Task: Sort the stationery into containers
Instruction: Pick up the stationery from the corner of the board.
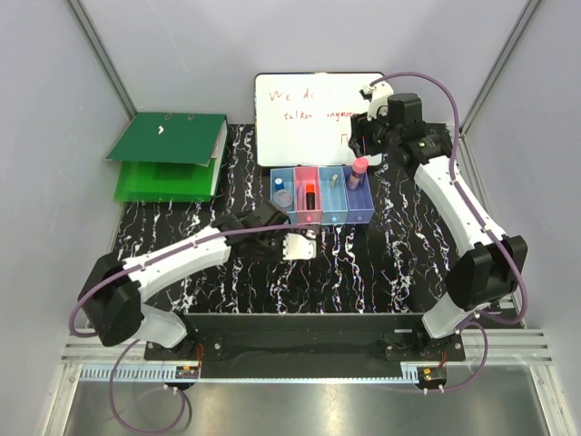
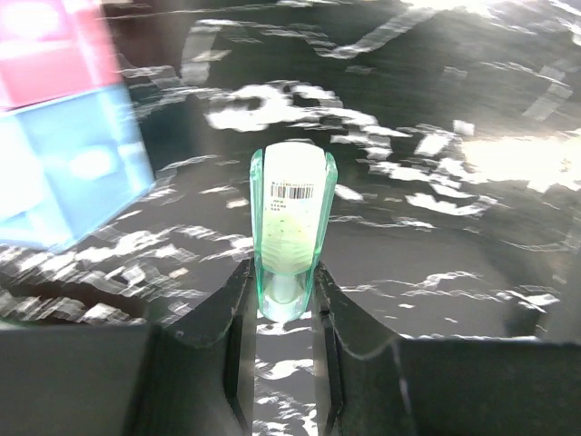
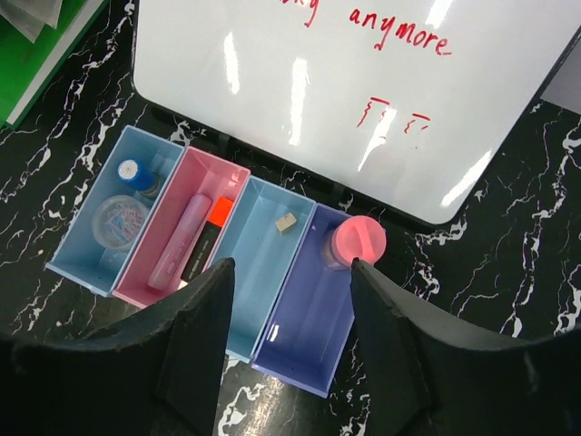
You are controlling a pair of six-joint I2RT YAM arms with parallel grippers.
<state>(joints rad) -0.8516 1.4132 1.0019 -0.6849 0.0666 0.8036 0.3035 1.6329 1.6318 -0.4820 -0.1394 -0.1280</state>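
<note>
Left tool was clenched on a green piece, a rounded, translucent plastic shell with a white barcode label. Its black fingers pinched the narrow lower end. It was held above the table, a black surface veined with white like marble, just on the near side of the bin row.

The right tool hung released, jaws spread wide and gripping nothing, over the far end of the row. Four joined rectangular bins of translucent plastic stood against a glossy whiteboard with red writing.

- The first light blue bin held a clear bottle with a blue cap and a round clear case of small clips.
- The pink bin held a lilac stick lying beside an orange-red piece with a dark body.
- The second light blue bin held a small grey-white block.
- The purple-blue bin held a pink-capped tube, standing upright at its far end.

A green ring binder lay at the far left of the table.
</note>
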